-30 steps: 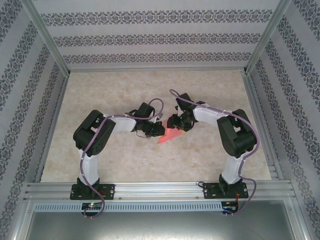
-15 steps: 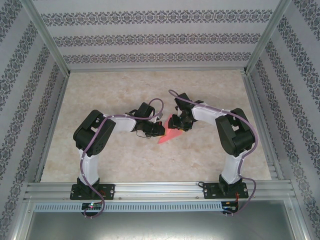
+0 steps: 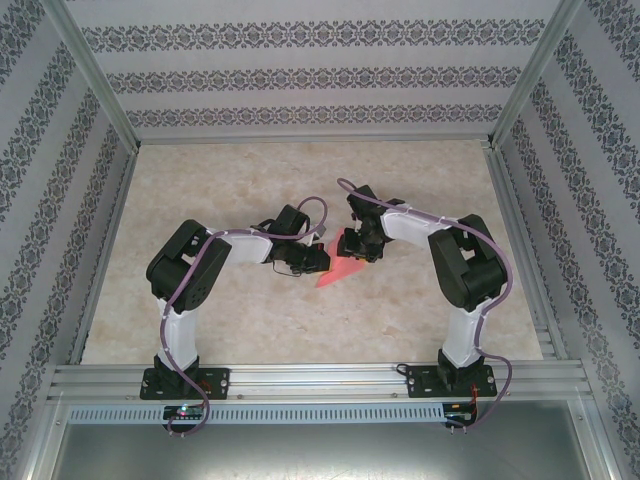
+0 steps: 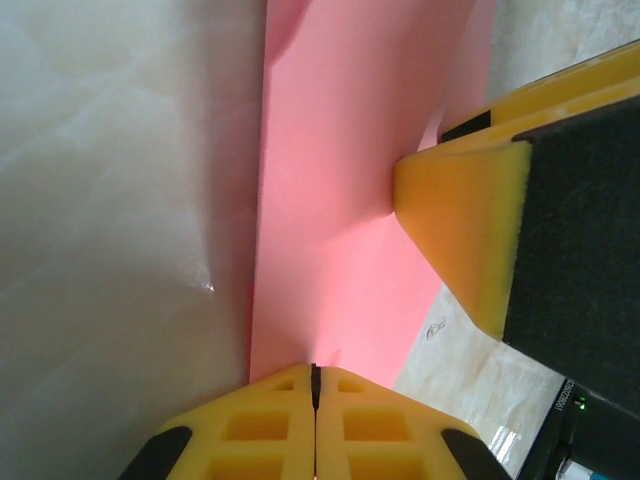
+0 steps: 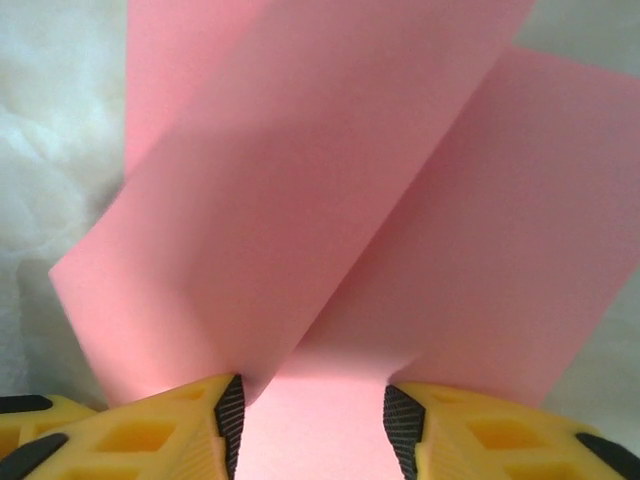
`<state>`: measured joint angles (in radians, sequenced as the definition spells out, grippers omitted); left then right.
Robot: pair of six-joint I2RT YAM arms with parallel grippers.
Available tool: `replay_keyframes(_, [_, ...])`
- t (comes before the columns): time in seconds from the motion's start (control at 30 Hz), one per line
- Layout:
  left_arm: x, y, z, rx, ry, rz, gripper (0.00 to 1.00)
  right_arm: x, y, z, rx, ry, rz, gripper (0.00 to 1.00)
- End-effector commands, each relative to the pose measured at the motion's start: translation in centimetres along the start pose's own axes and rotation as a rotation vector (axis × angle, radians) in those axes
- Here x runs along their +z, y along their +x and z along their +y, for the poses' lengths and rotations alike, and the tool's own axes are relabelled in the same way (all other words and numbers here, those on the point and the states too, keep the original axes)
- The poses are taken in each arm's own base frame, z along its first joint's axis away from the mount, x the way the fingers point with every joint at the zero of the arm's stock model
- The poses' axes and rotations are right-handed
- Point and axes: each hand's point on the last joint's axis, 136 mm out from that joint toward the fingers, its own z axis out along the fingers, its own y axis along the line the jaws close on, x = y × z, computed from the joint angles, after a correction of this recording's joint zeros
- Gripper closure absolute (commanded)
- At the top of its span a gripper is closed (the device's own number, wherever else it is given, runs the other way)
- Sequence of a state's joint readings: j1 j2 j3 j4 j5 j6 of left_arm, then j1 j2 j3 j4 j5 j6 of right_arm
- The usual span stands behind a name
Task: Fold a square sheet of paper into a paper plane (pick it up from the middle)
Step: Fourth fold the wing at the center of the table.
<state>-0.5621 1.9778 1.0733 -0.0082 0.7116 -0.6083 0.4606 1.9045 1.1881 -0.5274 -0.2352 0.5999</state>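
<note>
Patterned wallpaper (image 3: pixel 300 80) closes in three sides of a pale, marbled bench (image 3: pixel 230 180) inside a metal frame (image 3: pixel 95 80). Both arms reach inward from the near edge, the left arm (image 3: pixel 190 270) and the right arm (image 3: pixel 465 265) bending toward each other so that their tips meet near the middle of the bench.

Between them lies the paper (image 3: pixel 335 272), salmon-pink and partly folded, with a pointed corner aimed at the near edge. In the right wrist view the paper (image 5: pixel 330 200) shows one flap standing up at a slant over a flatter layer.

The left gripper (image 3: pixel 318 262) has its yellow fingers pressed together, pinching the near edge of the paper (image 4: pixel 330 200) at their seam (image 4: pixel 313 385). The right gripper (image 3: pixel 350 245) stands with its fingers apart, the paper running between them (image 5: pixel 312 400). Seen from the left wrist, one right finger (image 4: pixel 460 230) touches the paper's surface with its tip.
</note>
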Motion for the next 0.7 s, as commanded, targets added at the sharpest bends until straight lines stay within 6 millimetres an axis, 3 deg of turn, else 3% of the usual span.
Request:
replay_keyframes(0.0, [0.0,0.8,-0.4,0.019,0.012,0.029,0.93,3.3,2.6,-3.0,0.029,0.051,0.076,0.46])
replay_keyframes(0.17, [0.3,1.2,0.2,0.004,-0.005,0.048,0.95,2.6,2.2,-2.0,0.022,-0.021,0.048,0.35])
replay_keyframes(0.67, [0.0,1.2,-0.4,0.027,0.010,0.045,0.94,3.9,3.9,-7.5,0.175,0.299,0.122,0.34])
